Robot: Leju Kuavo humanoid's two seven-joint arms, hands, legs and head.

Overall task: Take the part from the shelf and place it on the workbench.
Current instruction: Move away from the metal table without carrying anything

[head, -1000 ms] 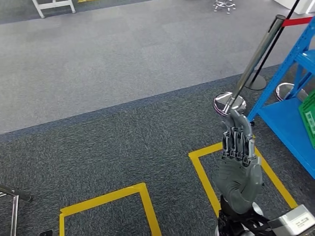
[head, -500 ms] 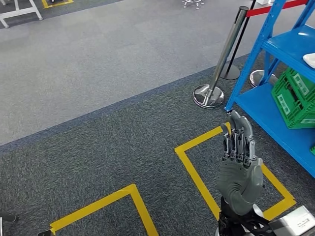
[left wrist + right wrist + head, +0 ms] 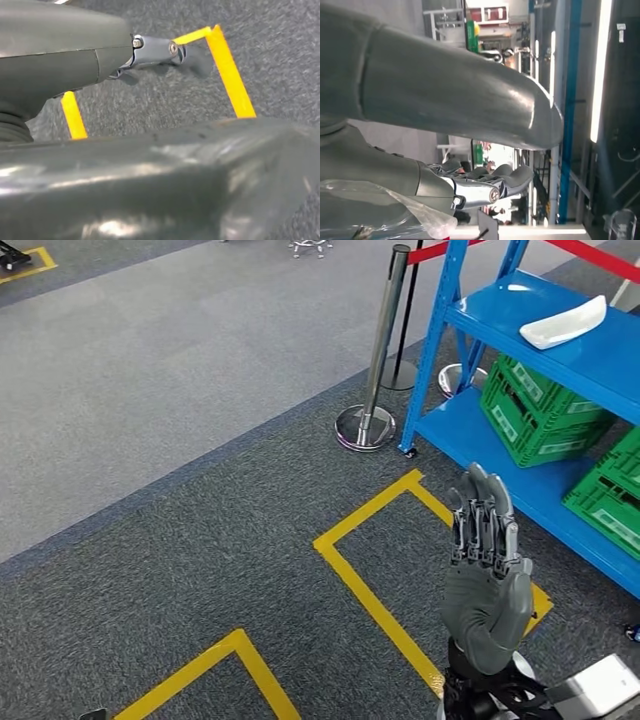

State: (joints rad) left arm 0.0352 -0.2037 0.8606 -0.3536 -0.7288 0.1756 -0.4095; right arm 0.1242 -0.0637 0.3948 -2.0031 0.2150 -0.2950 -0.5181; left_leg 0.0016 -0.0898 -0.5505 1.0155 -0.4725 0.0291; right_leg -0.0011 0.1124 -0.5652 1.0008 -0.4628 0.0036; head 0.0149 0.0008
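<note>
Item: white curved part (image 3: pixel 563 322), lying flat on the blue shelf's (image 3: pixel 528 300) upper tier, upper right of the frame; long axis slanting slightly up to the right.
Right hand (image 3: pixel 485 575): raised at lower right, empty, fingers extended; part lies well apart, up and right.
Left hand (image 3: pixel 166 52): holds nothing, hangs over carpet.
Nearer arm, by judgement: right.

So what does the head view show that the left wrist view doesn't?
Head view alone: the blue shelf with a white part on its upper level, green crates below, a steel post, and the raised right robot hand, holding nothing. Left wrist view alone: the left robot hand close up over the floor, empty. Both: grey carpet with yellow tape.
</note>
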